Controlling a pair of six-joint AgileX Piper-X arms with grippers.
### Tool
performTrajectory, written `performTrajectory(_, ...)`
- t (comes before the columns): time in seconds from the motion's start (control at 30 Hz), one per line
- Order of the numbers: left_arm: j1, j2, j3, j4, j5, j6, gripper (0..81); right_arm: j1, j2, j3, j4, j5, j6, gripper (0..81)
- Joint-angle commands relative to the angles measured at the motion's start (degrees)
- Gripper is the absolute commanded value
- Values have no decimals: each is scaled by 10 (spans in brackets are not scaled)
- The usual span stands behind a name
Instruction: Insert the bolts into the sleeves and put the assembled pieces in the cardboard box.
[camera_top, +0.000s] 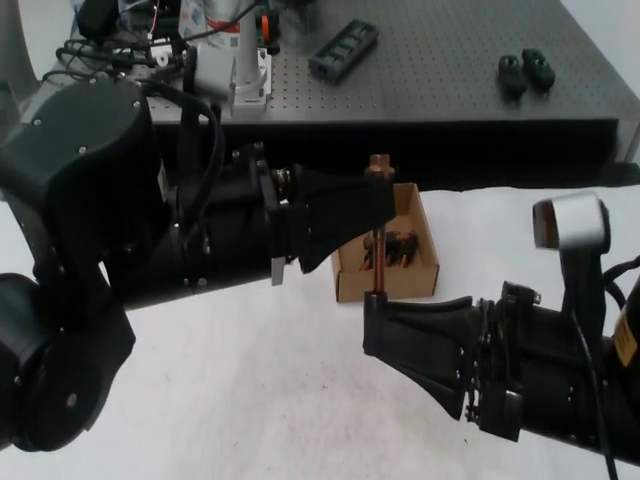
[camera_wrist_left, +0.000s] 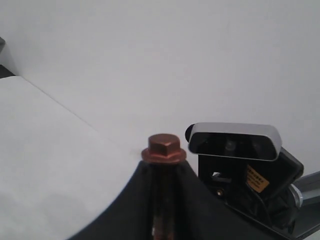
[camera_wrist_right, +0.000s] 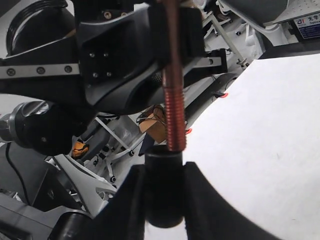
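My left gripper (camera_top: 372, 205) is shut on a copper bolt (camera_top: 379, 240), which it holds upright with the hex head (camera_wrist_left: 162, 149) on top. The threaded end (camera_wrist_right: 175, 132) points down at a black sleeve (camera_wrist_right: 164, 185). My right gripper (camera_wrist_right: 164, 172) is shut on that sleeve, directly under the bolt. The bolt tip sits right at the sleeve's mouth. Whether it has gone in I cannot tell. Both grippers hover above the white cloth, just in front of the small cardboard box (camera_top: 385, 282). Several dark and copper pieces lie inside the box.
A grey perforated bench (camera_top: 450, 60) runs along the back with a black slotted tray (camera_top: 343, 48) and two black parts (camera_top: 525, 72). Cables and a white stand (camera_top: 235, 65) crowd its left end. White cloth (camera_top: 250, 380) covers the near surface.
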Motion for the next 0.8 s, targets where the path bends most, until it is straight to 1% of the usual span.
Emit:
performTrajectory(0.0,-3,-1,-4,-12,2,5,7,1,0,-6,-15,11,-7,34)
performTrajectory(0.3,-3,-1,-4,-12,22,4,7,-4,0,-6,-42,44,-29,34)
performTrajectory(0.63,-3,-1,-4,-9,52,4,2,-30,0,-6,-44,47,-32,34)
performTrajectory(0.67,-3,-1,-4,-6,53,4,29,-33,0,-6,-44,46,-38,34)
performTrajectory(0.7,-3,-1,-4,2,53,4,81,-35,0,-6,-44,44,-43,34)
performTrajectory(0.73,-3,-1,-4,9,52,4,160,-36,0,-9,-42,40,-51,34)
performTrajectory(0.77,-3,-1,-4,20,49,4,264,-40,0,-10,-42,35,-61,34)
